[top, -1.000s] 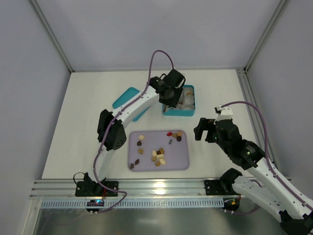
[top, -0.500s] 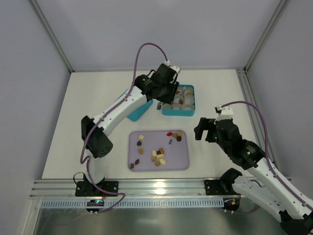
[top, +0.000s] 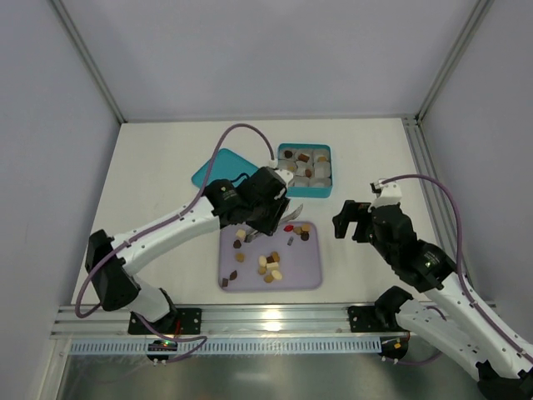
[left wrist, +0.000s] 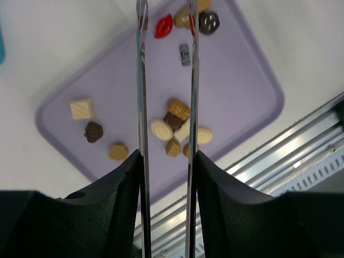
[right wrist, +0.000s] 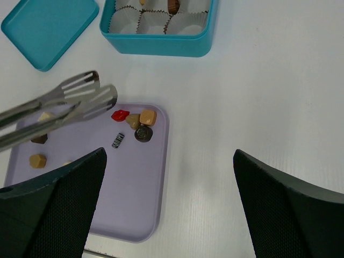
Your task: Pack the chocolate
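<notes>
**Spotter:** What has just changed on your side?

**Operator:** My left tool (top: 285, 214) has swung off the teal box (top: 304, 194). It is now down at 7 o'clock of the box, over the purple tray (top: 310, 280). Its long blades stand apart with nothing between them. I read that as a drop made and a fresh pick starting.

**Spotter:** And the chocolate (top: 268, 265)?

**Operator:** Split. A few pieces sit in the white cups (top: 319, 177) along the box's far row. Most lies loose on the tray, with a cluster mid-tray and a small group at the 1 o'clock corner.

**Spotter:** Which one are you lined up on?

**Operator:** In the left wrist view, the red lip-shaped piece (left wrist: 164, 26) shows between the blade tips. Its long axis runs 7 to 1 o'clock, nearly along the blades, so I'd be closing across its narrow side. The striped piece (left wrist: 185, 54) beside it lies 12 to 6.

**Spotter:** Right arm?

**Operator:** The right tool (top: 350, 221) hangs at 3 o'clock of the tray, spread wide and holding nothing.
</notes>
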Tool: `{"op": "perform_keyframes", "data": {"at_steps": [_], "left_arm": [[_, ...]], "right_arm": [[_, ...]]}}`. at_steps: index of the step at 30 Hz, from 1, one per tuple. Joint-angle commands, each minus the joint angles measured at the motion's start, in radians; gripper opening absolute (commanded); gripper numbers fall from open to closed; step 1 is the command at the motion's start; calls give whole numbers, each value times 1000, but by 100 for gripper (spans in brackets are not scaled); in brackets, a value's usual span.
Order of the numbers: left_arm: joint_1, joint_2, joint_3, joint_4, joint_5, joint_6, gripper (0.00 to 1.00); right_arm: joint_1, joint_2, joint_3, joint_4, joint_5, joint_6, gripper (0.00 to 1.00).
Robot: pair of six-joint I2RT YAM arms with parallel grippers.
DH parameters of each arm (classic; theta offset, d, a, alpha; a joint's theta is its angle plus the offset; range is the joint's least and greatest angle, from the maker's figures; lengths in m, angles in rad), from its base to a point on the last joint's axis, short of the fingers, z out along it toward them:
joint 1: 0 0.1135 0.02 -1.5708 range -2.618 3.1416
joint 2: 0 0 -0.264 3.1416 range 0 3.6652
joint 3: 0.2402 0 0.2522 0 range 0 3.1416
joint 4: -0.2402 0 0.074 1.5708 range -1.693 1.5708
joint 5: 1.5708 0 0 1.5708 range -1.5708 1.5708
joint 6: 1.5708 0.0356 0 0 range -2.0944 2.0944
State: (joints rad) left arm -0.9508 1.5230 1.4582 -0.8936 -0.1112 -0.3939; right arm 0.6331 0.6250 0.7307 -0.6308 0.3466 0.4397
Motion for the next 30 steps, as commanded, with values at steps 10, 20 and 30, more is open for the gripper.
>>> {"op": "perform_keyframes", "data": {"at_steps": [10, 20, 30], "left_arm": [[-121, -176, -248, 73, -7, -129, 43], [-149, -69, -197, 122, -54, -135, 43], [-149, -12, -148, 127, -56, -126, 43]], "right_arm": [[-3, -22, 9, 0, 3, 17, 100], [-3, -27, 9, -13, 14, 19, 100], [-3, -34, 9, -17, 23, 14, 100]]}}
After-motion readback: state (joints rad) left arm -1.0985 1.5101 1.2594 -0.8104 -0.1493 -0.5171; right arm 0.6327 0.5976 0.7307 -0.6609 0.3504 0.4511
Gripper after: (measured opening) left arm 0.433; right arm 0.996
